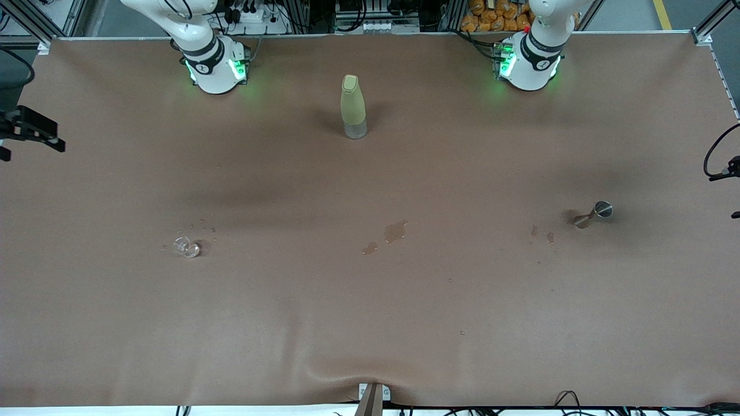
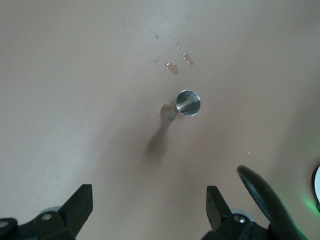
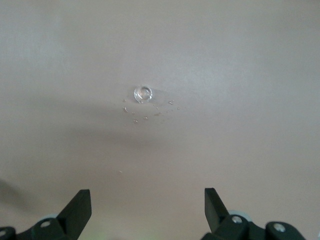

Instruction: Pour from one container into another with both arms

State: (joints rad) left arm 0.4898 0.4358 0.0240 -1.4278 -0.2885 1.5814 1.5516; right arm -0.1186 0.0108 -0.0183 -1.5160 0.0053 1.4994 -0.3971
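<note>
The tiny clear glass cup (image 1: 187, 247) stands on the brown table toward the right arm's end, with droplets around it. In the right wrist view the cup (image 3: 143, 93) shows from above, well clear of my open right gripper (image 3: 146, 192), which hangs high over the table with nothing between its fingers. The silvery metal jigger (image 1: 601, 210) stands toward the left arm's end. The left wrist view looks down into the jigger's (image 2: 188, 102) round mouth, and my left gripper (image 2: 148, 190) is open and empty, high above it. Both hands show at the edges of the front view.
A tall yellow-green bottle (image 1: 353, 107) stands between the two arm bases. Wet patches (image 1: 395, 231) lie mid-table, and smaller ones (image 1: 549, 236) near the jigger. My black right gripper sticks in at the table's edge by the right arm's end.
</note>
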